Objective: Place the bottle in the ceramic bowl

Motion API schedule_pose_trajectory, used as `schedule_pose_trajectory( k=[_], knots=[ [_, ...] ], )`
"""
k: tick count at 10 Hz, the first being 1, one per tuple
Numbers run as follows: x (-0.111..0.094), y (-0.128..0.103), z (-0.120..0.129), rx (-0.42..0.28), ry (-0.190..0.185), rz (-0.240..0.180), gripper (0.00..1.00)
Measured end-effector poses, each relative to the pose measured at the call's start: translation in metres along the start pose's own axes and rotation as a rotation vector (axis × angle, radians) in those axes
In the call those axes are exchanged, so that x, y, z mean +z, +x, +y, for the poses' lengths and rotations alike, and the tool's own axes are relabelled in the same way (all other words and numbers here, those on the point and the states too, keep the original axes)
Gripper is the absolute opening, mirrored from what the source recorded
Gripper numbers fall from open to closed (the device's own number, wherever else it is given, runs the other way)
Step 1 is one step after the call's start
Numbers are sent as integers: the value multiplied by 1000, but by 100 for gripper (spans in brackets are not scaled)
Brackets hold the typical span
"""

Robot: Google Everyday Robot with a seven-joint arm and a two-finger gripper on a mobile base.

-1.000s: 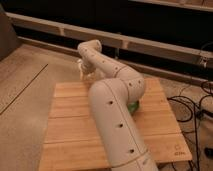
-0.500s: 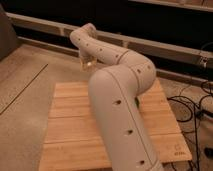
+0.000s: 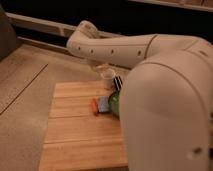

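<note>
The gripper hangs at the upright bottle (whether it grips cannot be told); the bowl lies just nearer the camera, slightly right.

Surface: pale planked wood, matt. Ceramic bowl: glossy green inside. Arm: smooth off-white plastic shell, soft sheen. Claw: over the surface's far edge, at the bottle.
</note>
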Motion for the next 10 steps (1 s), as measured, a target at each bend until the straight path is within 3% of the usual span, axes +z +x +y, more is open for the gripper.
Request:
schedule_pose_trajectory(
  k=[2,4,5,10],
  knots=[
    [-16,46,-40,118,102,23,0],
    [-22,89,-77,228,185,85,0],
    [-19,99,-87,264,202,109,0],
    [-14,101,-82,277,174,116,0]
  ],
)
